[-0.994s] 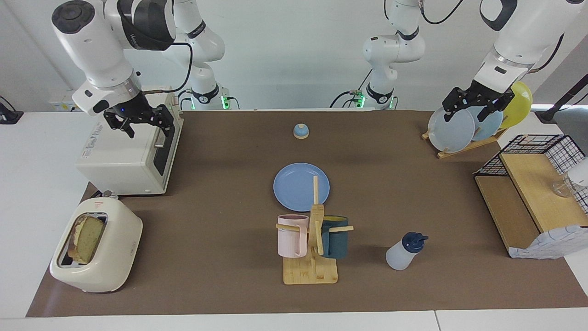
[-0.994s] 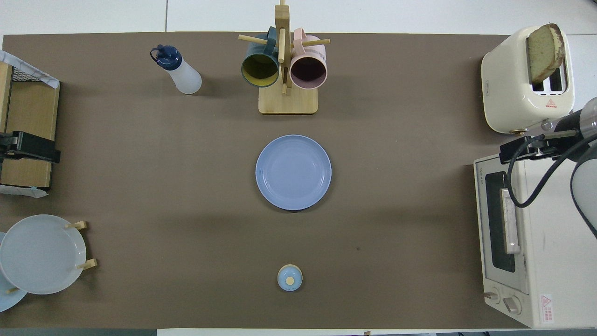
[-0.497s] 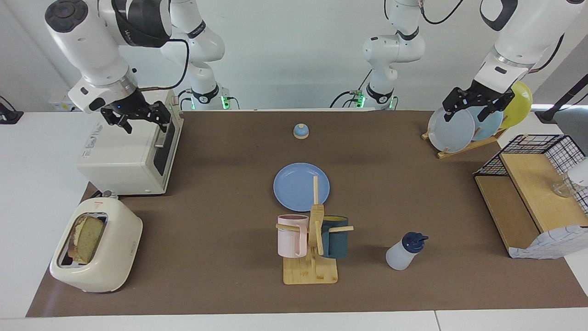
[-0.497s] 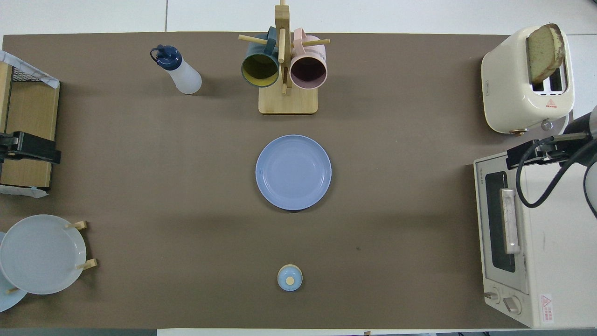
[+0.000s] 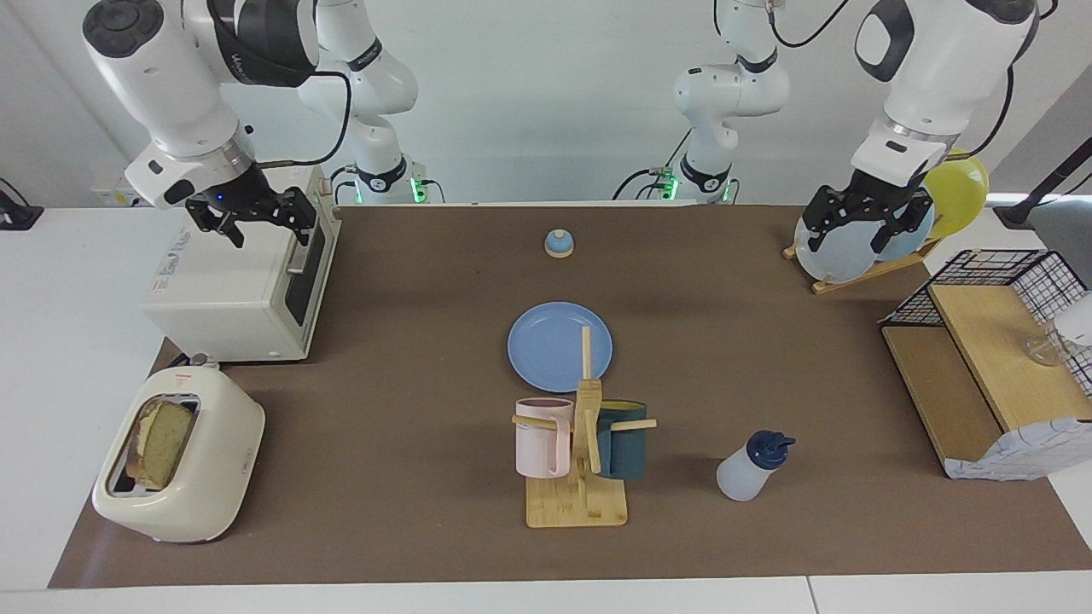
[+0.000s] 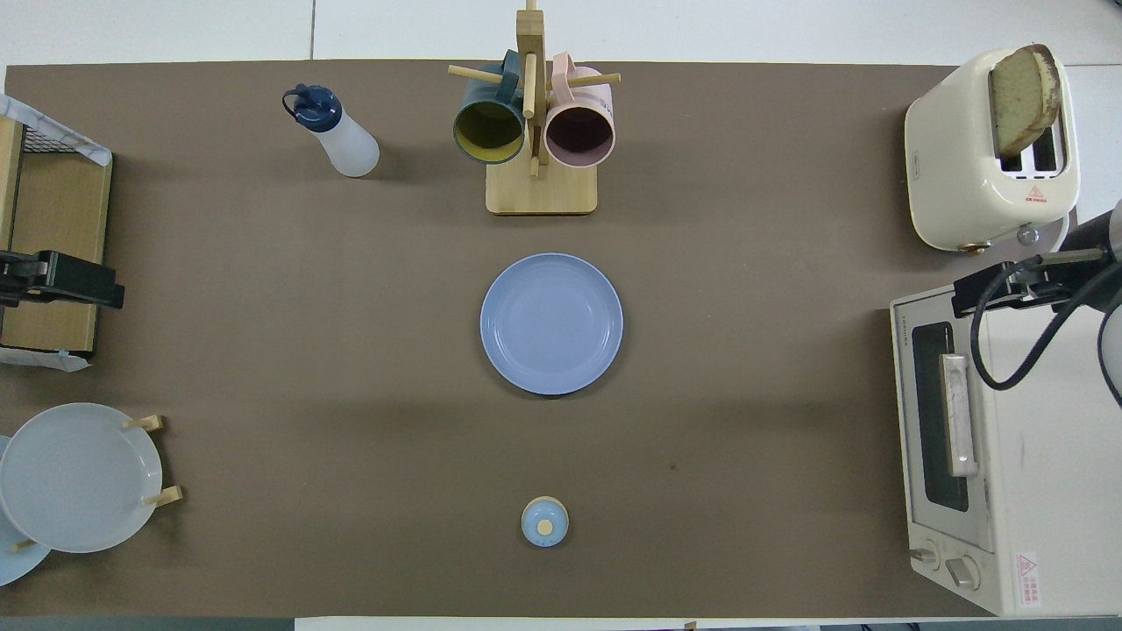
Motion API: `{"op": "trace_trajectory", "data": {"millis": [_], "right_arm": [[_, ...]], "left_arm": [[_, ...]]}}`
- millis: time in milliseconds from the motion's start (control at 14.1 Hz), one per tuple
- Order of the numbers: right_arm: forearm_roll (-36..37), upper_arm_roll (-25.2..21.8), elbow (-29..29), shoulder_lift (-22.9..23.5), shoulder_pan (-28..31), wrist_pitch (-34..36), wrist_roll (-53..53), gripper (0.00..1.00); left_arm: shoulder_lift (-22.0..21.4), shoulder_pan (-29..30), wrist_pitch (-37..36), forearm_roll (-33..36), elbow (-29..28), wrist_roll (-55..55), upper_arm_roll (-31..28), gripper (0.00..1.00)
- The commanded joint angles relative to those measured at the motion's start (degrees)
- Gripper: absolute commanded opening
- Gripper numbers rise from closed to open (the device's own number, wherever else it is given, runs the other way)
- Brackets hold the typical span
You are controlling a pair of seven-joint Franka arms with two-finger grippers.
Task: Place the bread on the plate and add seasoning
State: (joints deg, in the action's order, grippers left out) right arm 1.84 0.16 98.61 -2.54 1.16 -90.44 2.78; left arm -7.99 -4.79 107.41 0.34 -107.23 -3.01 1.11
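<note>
The bread [image 5: 162, 437] [image 6: 1022, 95] stands upright in a slot of the cream toaster, at the right arm's end of the table. The blue plate [image 5: 560, 345] [image 6: 551, 322] lies flat and bare in the middle of the table. The seasoning bottle [image 5: 751, 467] [image 6: 337, 131], whitish with a navy cap, stands farther from the robots, toward the left arm's end. My right gripper [image 5: 258, 228] [image 6: 999, 287] hangs open over the toaster oven, holding nothing. My left gripper [image 5: 853, 239] [image 6: 70, 280] hangs open near the wire shelf, holding nothing.
A cream toaster [image 5: 213, 477] and a white toaster oven [image 5: 230, 290] stand at the right arm's end. A wooden mug tree [image 5: 580, 477] with two mugs is beside the plate. A small bell [image 5: 559, 244], a plate rack [image 5: 862, 273] and a wire shelf [image 5: 981, 367] also stand here.
My left gripper has come down and shifted toward the middle of the table, near the wire shelf. My right gripper has shifted slightly over the toaster oven. Nothing on the table moved.
</note>
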Motion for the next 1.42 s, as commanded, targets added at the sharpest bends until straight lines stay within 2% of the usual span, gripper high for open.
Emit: {"op": "trace_trajectory", "data": {"millis": [0, 142, 497, 639, 781, 923, 1065, 1135, 1277, 1348], "right_arm": [[1.06, 0.37, -1.31, 0.69, 0.24, -1.31, 1.79, 1.00], [2.37, 0.46, -1.31, 1.04, 0.24, -4.99, 1.88, 1.00], [5.09, -0.07, -2.89, 5.52, 1.38, -15.61, 4.86, 1.00], [5.19, -0.07, -3.07, 8.41, 3.57, -23.42, 6.26, 1.00], [4.76, -0.07, -2.72, 10.61, 5.95, -33.43, 8.38, 1.00], [4.40, -0.07, -1.32, 11.67, 8.49, -42.85, 8.21, 1.00], [4.31, -0.07, -0.44, 13.16, 8.94, -48.31, 6.64, 1.00], [4.31, -0.07, -0.43, 13.96, 9.21, -49.64, 5.84, 1.00], [1.44, -0.07, -0.96, 15.63, 9.30, -50.96, 5.92, 1.00], [-0.07, -0.07, -1.05, 16.77, 9.30, -52.89, 6.01, 1.00]], "left_arm": [[-4.40, -3.37, 7.71, -0.43, -8.07, -0.07, -0.40, 1.00], [-4.40, -6.36, 12.89, -0.43, -11.75, 0.28, -0.49, 1.00], [-2.91, -10.15, 37.03, -0.43, -25.20, 3.88, -0.41, 1.00], [1.38, -11.90, 52.22, -0.43, -30.21, 5.20, -0.49, 1.00], [7.08, -12.18, 64.71, -0.52, -32.16, 5.12, -0.49, 1.00], [10.71, -12.18, 70.64, -0.61, -32.17, 5.12, -0.49, 1.00], [14.04, -12.27, 76.69, -0.96, -32.08, 5.12, -0.58, 1.00], [17.10, -12.61, 81.34, -1.74, -31.99, 5.12, -0.58, 1.00], [23.52, -14.89, 91.88, -6.99, -31.29, 4.85, -1.02, 1.00], [25.64, -16.38, 92.97, -8.42, -30.24, 4.68, -2.06, 1.00]]}}
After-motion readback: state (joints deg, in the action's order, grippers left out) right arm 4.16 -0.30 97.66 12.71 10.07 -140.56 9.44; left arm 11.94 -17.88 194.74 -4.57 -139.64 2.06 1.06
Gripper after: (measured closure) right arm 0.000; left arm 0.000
